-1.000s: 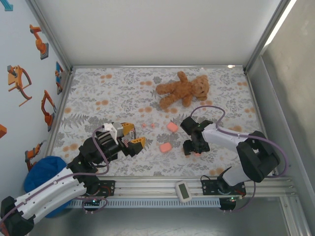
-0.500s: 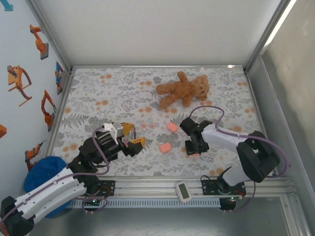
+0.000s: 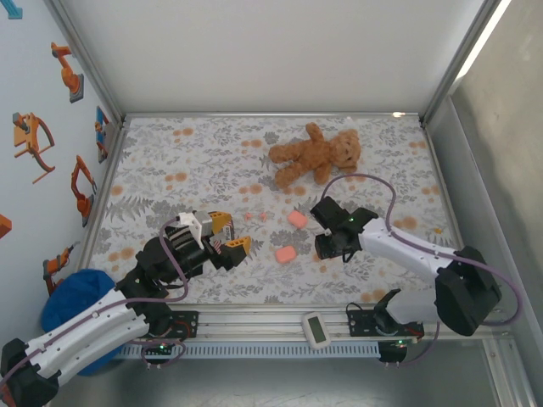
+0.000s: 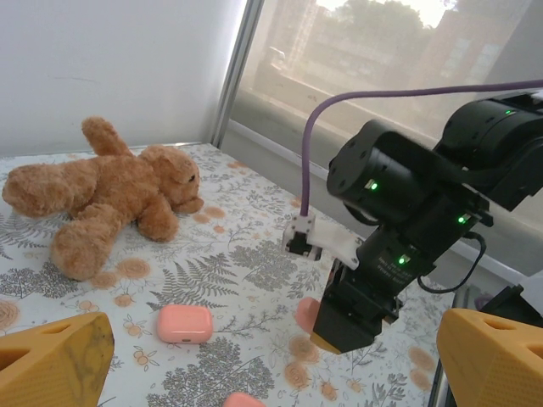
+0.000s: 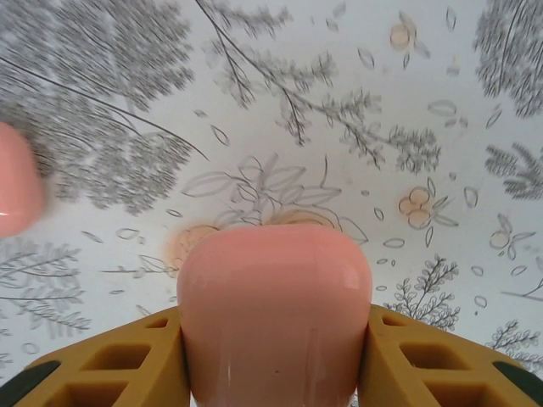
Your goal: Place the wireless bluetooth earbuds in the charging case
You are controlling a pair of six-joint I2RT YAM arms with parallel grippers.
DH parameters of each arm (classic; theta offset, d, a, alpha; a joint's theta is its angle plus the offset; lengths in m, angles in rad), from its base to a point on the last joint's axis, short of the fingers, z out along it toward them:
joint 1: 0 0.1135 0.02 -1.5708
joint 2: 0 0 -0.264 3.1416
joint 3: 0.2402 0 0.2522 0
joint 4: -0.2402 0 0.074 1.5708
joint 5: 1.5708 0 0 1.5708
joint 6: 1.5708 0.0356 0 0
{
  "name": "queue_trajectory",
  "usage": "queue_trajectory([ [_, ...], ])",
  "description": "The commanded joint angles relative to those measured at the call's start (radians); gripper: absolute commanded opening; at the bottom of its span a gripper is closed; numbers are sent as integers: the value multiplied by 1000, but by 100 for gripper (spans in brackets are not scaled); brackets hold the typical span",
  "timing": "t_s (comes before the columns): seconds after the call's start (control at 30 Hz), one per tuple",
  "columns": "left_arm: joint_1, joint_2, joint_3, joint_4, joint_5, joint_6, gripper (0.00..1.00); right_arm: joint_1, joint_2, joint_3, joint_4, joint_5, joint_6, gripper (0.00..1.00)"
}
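While right claw (image 5: 273, 373) pinches pink case (image 5: 273, 297) (smooth, rounded) | left claw (image 4: 276, 360) spread wide

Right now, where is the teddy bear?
In the top view the teddy bear lies near the far edge of the table, a little right of the middle, just beyond the nearest pink case.

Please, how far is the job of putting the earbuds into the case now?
Done: nothing inserted yet; tiny earbuds lie loose on the table. In hand: the right gripper clamps one pink case between its fingers; it looks closed. Remaining: opening it and seating the earbuds. The left gripper stands open, and two other cases lie on the table.
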Motion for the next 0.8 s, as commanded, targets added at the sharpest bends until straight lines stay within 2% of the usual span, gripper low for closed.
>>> queue_trajectory([
  [0.0, 1, -2, 21, -23, -10, 6, 97, 31, -70, 45, 14, 35, -71, 44],
  [0.37, 1, 41, 76, -121, -78, -33, 96, 182, -175, 126, 86, 113, -220, 44],
  [0.6, 4, 102, 204, -342, -158, -74, 94, 271, -172, 177, 138, 152, -338, 44],
  [0.77, 18, 150, 278, -422, -132, -124, 93, 337, -184, 168, 228, 167, -447, 44],
])
